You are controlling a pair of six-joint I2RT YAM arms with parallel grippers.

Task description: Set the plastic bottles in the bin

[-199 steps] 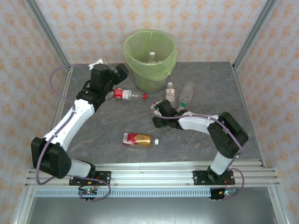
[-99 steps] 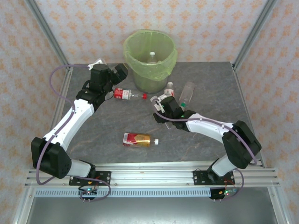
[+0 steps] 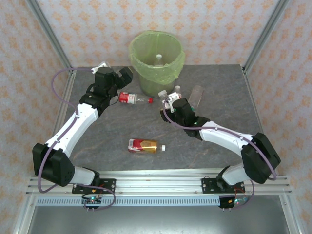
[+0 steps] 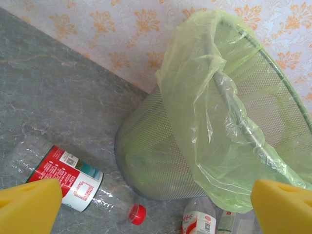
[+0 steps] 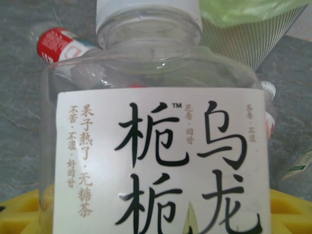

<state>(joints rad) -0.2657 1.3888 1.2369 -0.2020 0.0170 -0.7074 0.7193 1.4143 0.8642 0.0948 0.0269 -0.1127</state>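
The bin point(image 3: 156, 66), lined with a light green bag, stands at the back middle with one bottle point(image 3: 158, 58) inside. My right gripper point(image 3: 173, 107) is shut on a white-labelled, white-capped bottle point(image 5: 161, 156), held just in front of the bin. My left gripper point(image 3: 124, 75) hangs open left of the bin point(image 4: 219, 122), above a red-labelled bottle point(image 4: 68, 175) with a red cap. A red-and-gold bottle point(image 3: 144, 145) lies at the table's middle. A white-capped bottle point(image 3: 178, 90) and a green-capped clear bottle point(image 3: 195, 95) lie right of the bin's base.
The grey table point(image 3: 107, 141) is bounded by metal frame posts at the back corners and a patterned wall behind. The bin's mesh base point(image 4: 161, 161) is close to the left fingers point(image 4: 29, 207).
My right arm has lifted its bottle higher above the table. The left arm and the loose bottles have stayed put.
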